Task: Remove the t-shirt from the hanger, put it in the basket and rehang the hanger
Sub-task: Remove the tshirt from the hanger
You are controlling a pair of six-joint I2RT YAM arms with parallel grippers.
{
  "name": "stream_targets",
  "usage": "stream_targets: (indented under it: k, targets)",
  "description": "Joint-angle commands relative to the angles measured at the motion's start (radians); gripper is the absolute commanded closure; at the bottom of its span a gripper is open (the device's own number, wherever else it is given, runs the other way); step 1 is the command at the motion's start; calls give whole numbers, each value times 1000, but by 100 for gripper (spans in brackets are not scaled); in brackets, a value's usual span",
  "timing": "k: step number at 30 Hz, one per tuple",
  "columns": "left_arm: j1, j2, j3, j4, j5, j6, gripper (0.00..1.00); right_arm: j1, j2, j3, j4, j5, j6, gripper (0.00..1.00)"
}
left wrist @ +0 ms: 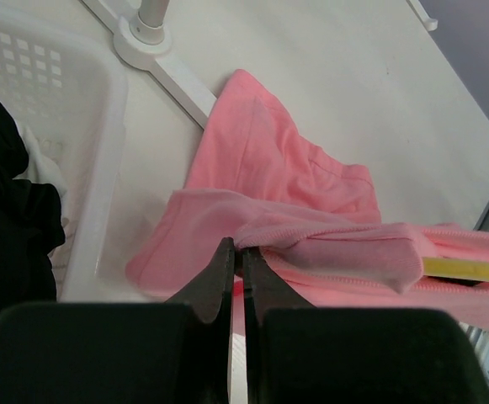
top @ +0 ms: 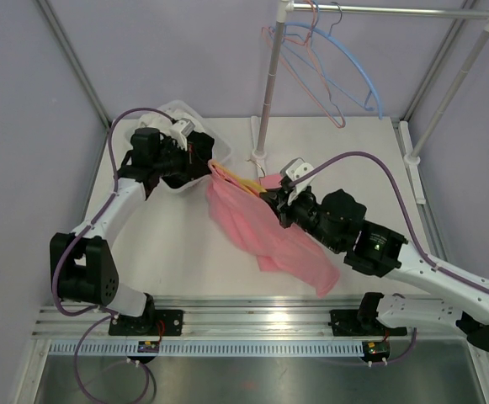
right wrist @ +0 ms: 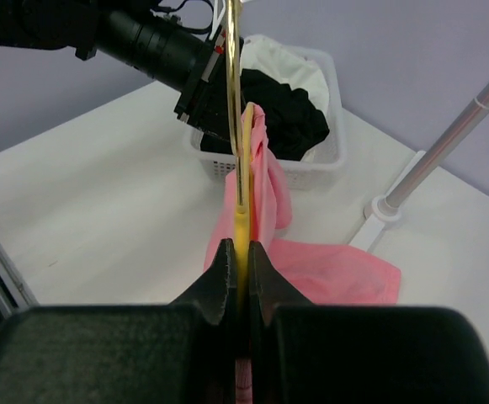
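Two firm pinches hold now, our left gripper clamped on the pink t-shirt draped onto the table, our right gripper on the yellow hanger, so we should draw the cloth off slowly sideways

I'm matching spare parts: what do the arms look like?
Both the left arm and right arm have white links, bulky black joint housings and a looping purple cable. The left end effector and right end effector have tapered black fingers.
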Motion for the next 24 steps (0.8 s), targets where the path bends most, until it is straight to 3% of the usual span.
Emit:
stream_targets:
  k: [1,6,17,24]
  targets:
    - [7,-10,-5,23,-172,61,100,13,-72,16,382,12,-13,100]
    - [-7,-2,-1,16,-169,70,100,13,-81,-24,456,34,-24,100]
    - [-13,-54,-40,47,-174,69,100,13,-109,-187,812,155,-68,100]
    - [-24,-120,-87,91,-90,83,100,13,-94,-226,945,155,-73,100]
